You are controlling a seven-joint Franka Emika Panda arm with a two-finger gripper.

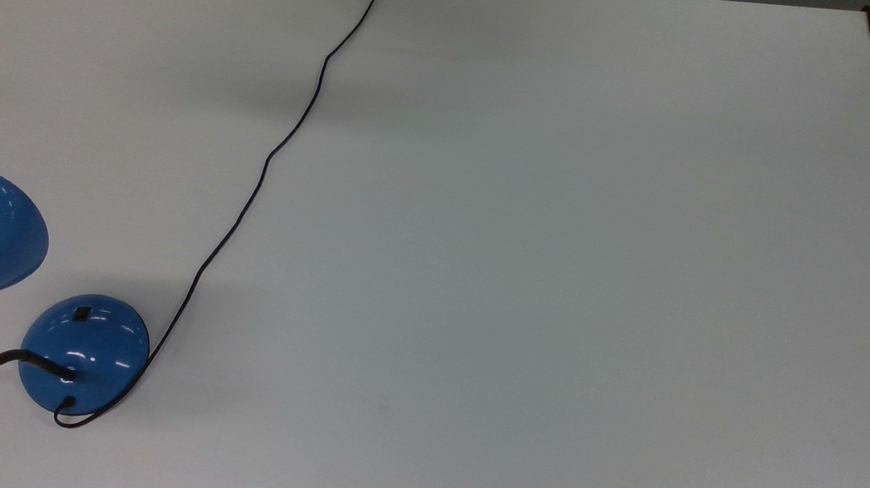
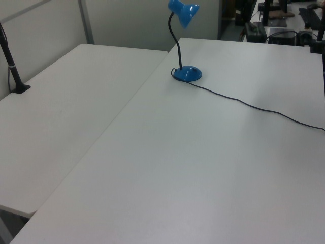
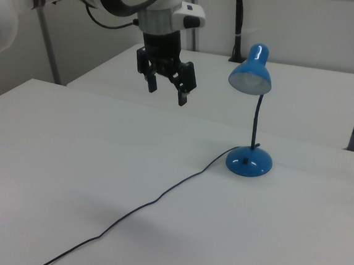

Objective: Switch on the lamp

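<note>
Overhead, fingers (image 3: 166, 90) spread wide, empty, well apart from unlit lamp (image 3: 250, 123) on table (image 3: 280, 228).

Top view looks pretty much straight down on the table (image 1: 564, 249). Left and right views sit lower, angled across it from seemingly opposite ends; all share the lamp (image 3: 252, 114).

White tables (image 2: 167, 168) side by side, pale wall (image 2: 142, 20), black post (image 3: 238, 23)
</note>
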